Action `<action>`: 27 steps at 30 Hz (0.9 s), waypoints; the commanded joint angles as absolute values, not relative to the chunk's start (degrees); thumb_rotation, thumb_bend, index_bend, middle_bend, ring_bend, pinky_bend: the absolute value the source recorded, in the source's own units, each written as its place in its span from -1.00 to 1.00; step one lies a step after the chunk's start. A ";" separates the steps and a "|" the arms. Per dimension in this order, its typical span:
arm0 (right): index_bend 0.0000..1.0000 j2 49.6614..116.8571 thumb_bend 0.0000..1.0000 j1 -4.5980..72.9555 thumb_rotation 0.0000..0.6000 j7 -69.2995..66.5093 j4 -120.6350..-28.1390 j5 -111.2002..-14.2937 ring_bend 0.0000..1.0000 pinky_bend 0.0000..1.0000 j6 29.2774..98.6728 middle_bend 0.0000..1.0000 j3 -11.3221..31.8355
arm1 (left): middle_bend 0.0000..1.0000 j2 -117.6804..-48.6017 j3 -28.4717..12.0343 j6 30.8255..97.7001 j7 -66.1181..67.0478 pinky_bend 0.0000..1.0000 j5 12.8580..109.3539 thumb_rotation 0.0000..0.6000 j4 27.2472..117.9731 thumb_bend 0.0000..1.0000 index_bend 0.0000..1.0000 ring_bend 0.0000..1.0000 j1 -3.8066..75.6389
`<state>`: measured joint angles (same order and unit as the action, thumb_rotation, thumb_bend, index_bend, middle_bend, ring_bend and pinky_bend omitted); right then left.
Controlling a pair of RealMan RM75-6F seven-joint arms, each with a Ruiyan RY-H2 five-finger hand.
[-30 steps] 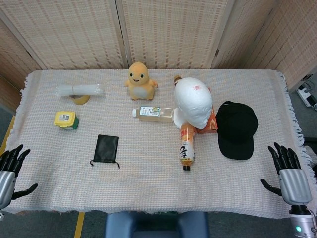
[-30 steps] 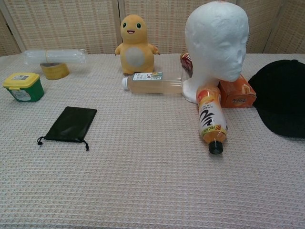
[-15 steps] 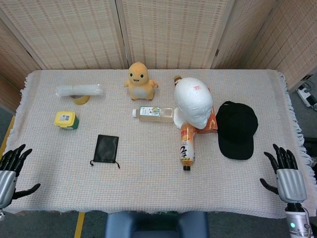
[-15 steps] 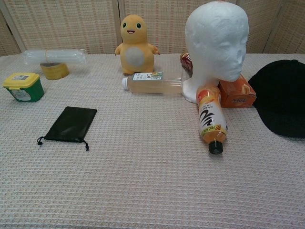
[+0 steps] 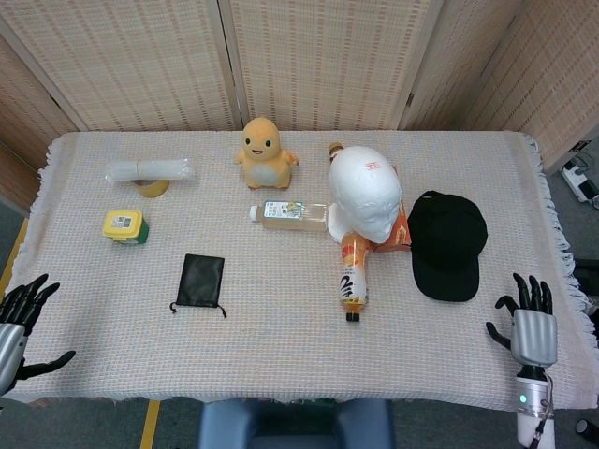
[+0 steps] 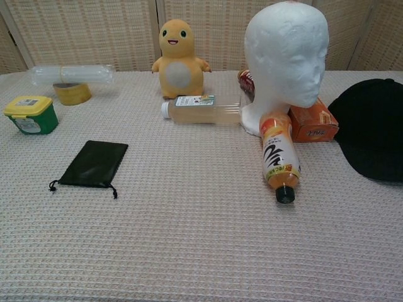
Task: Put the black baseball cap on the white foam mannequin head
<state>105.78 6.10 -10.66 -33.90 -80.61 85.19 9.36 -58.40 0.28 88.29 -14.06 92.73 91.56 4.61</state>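
Nothing picked up yet; I judged reach for cap as first step. Black baseball cap (image 5: 448, 245) lay flat near table's right edge, just beside white foam mannequin head (image 5: 366, 192). My right hand (image 5: 531, 330) hung over front right corner, fingers spread, empty; left hand (image 5: 17, 324) likewise at front left corner. Next: right hand over cap. Orange bottle (image 5: 354, 270) and orange box (image 5: 401, 229) crowded head's base; black pouch (image 5: 200, 280), plush toy (image 5: 265, 152) well apart.
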 commanded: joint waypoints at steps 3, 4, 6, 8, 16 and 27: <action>-0.01 115.43 -0.74 9.90 1.00 -18.29 -21.57 -78.20 -1.00 -1.00 83.29 -0.87 12.42 | -1.00 -57.88 0.37 88.60 -15.12 -0.88 92.93 1.00 91.58 -0.74 -0.78 -1.00 4.49; -0.01 116.46 -0.74 10.45 1.00 -18.87 -20.05 -77.92 -1.00 -1.00 82.75 -0.87 12.70 | -1.00 -57.80 0.41 88.59 -15.33 -0.88 92.97 1.00 91.57 -0.74 -0.78 -1.00 4.50; -0.01 117.80 -0.73 11.20 1.00 -19.63 -18.10 -77.71 -1.00 -1.00 82.36 -0.87 12.98 | -1.00 -57.73 0.44 88.48 -15.53 -0.88 92.92 1.00 91.50 -0.74 -0.78 -1.00 4.53; -0.01 119.11 -0.72 11.98 1.00 -20.42 -16.39 -77.47 -1.00 -1.00 82.23 -0.87 13.31 | -1.00 -57.68 0.39 88.30 -15.78 -0.88 92.75 1.00 91.44 -0.74 -0.78 -1.00 4.61; -0.03 121.96 -0.71 14.58 1.00 -21.90 -12.83 -76.72 -1.00 -1.00 81.45 -0.88 14.26 | -1.00 -57.68 -0.03 87.87 -16.13 -0.88 91.74 1.00 91.20 -0.74 -0.78 -1.00 4.79; -0.03 123.28 -0.70 15.82 1.00 -22.37 -10.96 -76.70 -1.00 -1.00 80.16 -0.88 13.99 | -1.00 -57.65 -0.62 87.75 -16.12 -0.88 90.56 1.00 91.15 -0.74 -0.78 -1.00 4.78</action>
